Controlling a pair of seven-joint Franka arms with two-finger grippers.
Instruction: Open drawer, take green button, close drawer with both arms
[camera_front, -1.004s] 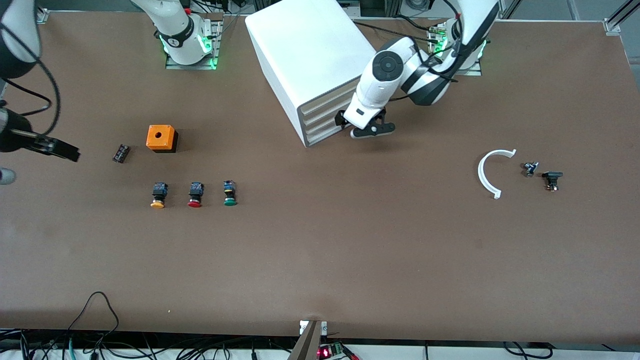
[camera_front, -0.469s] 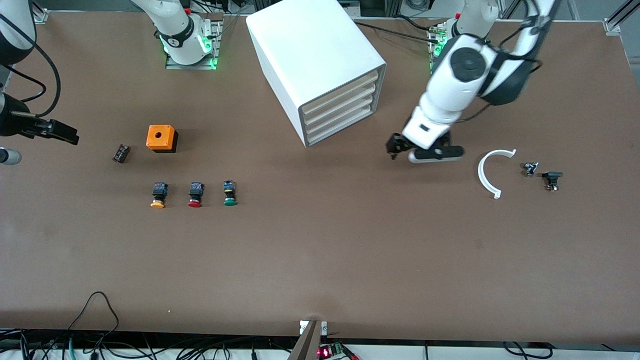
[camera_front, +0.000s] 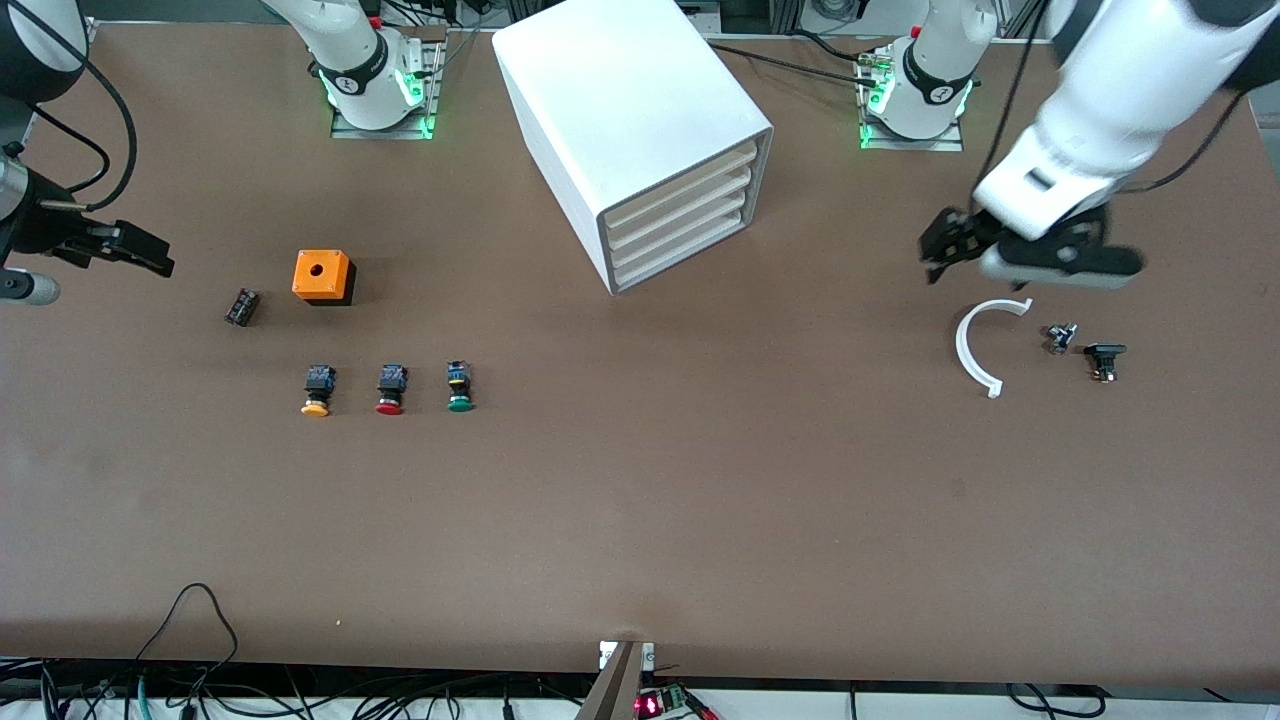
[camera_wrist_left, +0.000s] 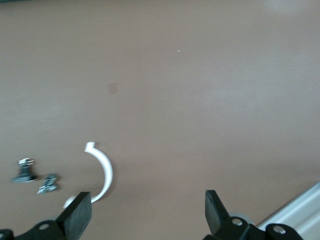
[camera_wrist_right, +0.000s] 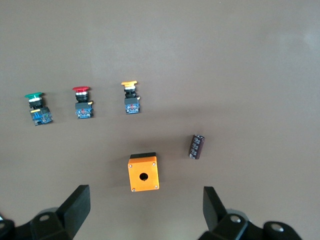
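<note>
Drawer: the lowest drawer (camera_front: 690, 252) of the big white cabinet (camera_front: 620, 110) is pushed all the way in, flat with the ones above it. So it looks shut.

Button: the green button (camera_front: 460, 387) lies out on the table (camera_front: 640, 520), not in any drawer. It is in a row with the red button (camera_front: 390, 389) and the yellow button (camera_front: 316, 390), and it is the one nearest the cabinet. They sit nearer the front camera than the cabinet, toward the right arm's end of the table. The right wrist view shows the same row, with the green one (camera_wrist_right: 36, 107) at one end.

Left gripper: the left gripper (camera_front: 950, 245) is up in the air over the bare table close to the white curved piece (camera_front: 975, 345), well apart from the cabinet. Its fingers (camera_wrist_left: 77, 216) are spread wide, with nothing between them.

Right gripper: the right gripper (camera_front: 130, 250) hangs at the right arm's end of the table, over the area near the orange box (camera_front: 322, 276) and the small dark part (camera_front: 241, 306). Its fingers (camera_wrist_right: 75, 206) are spread wide too, holding nothing.

How far along: I think the job looks done. The button is out, the drawer is shut, and both arms are off to the sides with nothing in them.

Left to do: nothing much that I can see.
</note>
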